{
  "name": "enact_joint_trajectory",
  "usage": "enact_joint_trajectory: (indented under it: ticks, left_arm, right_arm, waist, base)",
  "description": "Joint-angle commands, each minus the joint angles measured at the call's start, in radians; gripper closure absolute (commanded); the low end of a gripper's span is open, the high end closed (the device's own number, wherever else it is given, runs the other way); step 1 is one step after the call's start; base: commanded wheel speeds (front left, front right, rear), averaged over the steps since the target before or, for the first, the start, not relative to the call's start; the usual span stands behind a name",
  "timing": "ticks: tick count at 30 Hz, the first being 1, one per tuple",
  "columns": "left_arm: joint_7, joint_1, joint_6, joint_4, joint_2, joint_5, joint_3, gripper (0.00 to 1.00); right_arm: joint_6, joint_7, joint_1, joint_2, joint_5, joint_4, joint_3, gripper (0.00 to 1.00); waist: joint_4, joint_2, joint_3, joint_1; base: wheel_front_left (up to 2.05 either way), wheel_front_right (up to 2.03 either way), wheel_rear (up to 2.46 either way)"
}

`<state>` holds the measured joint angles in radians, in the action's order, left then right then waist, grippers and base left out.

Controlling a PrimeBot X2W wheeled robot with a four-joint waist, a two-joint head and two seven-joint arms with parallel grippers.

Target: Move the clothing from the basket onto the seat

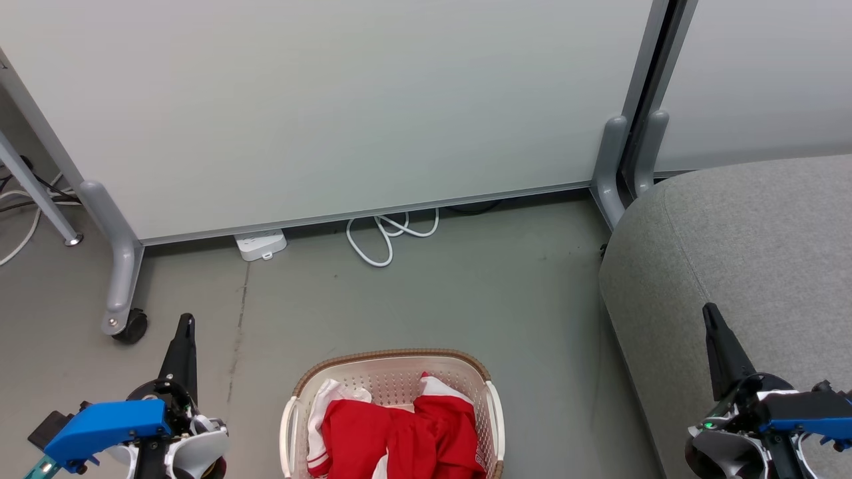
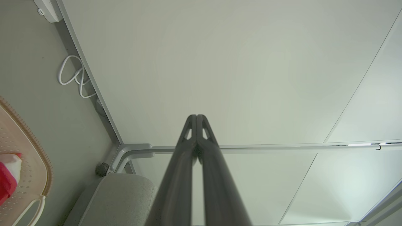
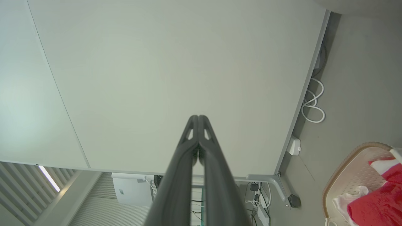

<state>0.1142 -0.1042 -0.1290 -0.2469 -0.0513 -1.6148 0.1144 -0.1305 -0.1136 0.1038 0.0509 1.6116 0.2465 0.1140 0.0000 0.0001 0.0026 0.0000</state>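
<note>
The red and white clothing (image 1: 399, 436) lies bunched inside the cream basket (image 1: 393, 356) with its brown rim, on the floor at the bottom middle of the head view. The grey seat (image 1: 752, 246) stands to the basket's right. My left gripper (image 1: 188, 320) is shut and empty, raised to the left of the basket. Shut and empty too, my right gripper (image 1: 708, 310) hangs over the seat's front part. In the left wrist view the shut fingertips (image 2: 197, 116) point at the white panel, with the basket (image 2: 34, 147) at the left edge. The right wrist view shows the basket (image 3: 348, 160) and clothing (image 3: 377, 204) at its lower right.
A white partition panel (image 1: 333, 106) on grey wheeled legs (image 1: 123, 279) stands behind the basket. A white power strip (image 1: 261, 243) and a looped white cable (image 1: 389, 233) lie on the grey floor at its foot. More cables (image 1: 26, 206) run at the far left.
</note>
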Motion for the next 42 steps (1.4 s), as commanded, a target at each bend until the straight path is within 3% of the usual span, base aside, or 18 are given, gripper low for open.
enact_joint_trajectory:
  ticks: [1, 42]
  left_arm:
    - [0.003, -0.011, -0.003, 0.003, 0.001, 0.005, 0.002, 1.0]
    - [0.003, -0.011, -0.003, 0.003, 0.001, 0.005, 0.001, 1.0]
  right_arm:
    - [0.0, -0.004, 0.012, -0.002, 0.002, -0.002, 0.001, 1.0]
    - [0.0, -0.004, 0.012, -0.002, 0.002, -0.002, 0.001, 1.0]
  waist:
    - [0.0, -0.0001, 0.0, 0.0]
    - [0.0, -0.0001, 0.0, 0.0]
  base:
    - [0.0, 0.0, 0.0]
    - [0.0, 0.0, 0.0]
